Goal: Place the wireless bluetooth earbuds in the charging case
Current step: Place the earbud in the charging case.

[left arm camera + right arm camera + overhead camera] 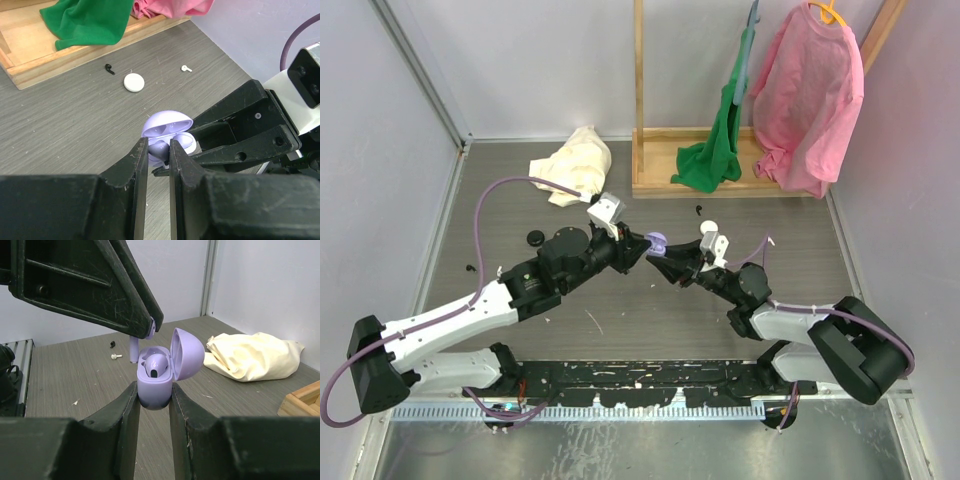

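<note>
Between the two wrists, above mid-table, the purple charging case stands upright with its lid hinged back toward 2 o'clock in the right wrist view. The right gripper is closed on the case's lower body, one finger on each side. One purple earbud, the seated earbud, already lies in the right-hand well.

A second earbud hangs from the left gripper, whose fingers are pinched nearly together on it. Its stem runs 12 to 6, almost plumb, and sits just beside the case mouth at about 10 o'clock. By my judgement the coming move turns on that small offset: the left arm must carry the stem toward 4 o'clock, over the free well, then lower it.

From the right wrist, the bud's head is hidden behind the left finger, so its rotation cannot be told there. The free well is mostly out of sight. From the left wrist, the held bud shows between the fingertips. Overhead, the case is only a small purple blob.

Farther out, a black earbud and a white earbud lie loose on the table.
</note>
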You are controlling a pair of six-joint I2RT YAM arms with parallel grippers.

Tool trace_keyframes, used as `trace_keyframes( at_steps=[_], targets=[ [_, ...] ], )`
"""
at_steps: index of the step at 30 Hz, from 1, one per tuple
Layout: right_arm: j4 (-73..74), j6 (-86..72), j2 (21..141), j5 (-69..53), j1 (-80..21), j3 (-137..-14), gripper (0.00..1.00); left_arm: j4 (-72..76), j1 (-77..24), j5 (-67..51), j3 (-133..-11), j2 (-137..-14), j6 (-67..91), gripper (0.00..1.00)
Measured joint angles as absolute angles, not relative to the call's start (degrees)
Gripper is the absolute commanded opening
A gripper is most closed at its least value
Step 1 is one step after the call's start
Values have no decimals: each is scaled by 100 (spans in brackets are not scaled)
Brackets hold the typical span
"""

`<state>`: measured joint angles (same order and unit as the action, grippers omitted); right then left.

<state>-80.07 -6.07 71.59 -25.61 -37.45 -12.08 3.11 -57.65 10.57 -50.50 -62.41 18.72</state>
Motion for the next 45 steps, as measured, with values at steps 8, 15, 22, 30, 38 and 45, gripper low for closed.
trace_keyframes(
  at_steps=[8,15,22,30,38,45],
  targets=[
    [-7992,-587,7085,-2561,-3745,-1205,1,357,-5808,1076,-5109,-6241,1848,11],
    [-7964,-558,7085,-2561,-3745,-1208,1,403,-5811,1072,-5183,-6235,1841,12],
    [-7955,-550,7063,-2561,-3745,-1208,1,403,-5811,1100,-5183,-6235,1804,12],
    [-7905,-550,6997,-2569,-3745,-1208,1,421,-5813,1140,-5186,-6311,1706,12],
    [-7881,-550,6997,-2604,-3745,-1208,1,454,-5813,1138,-5186,-6353,1708,12],
    [-7872,-550,6997,-2613,-3745,-1205,1,454,-5813,1133,-5194,-6442,1708,12]
  ],
)
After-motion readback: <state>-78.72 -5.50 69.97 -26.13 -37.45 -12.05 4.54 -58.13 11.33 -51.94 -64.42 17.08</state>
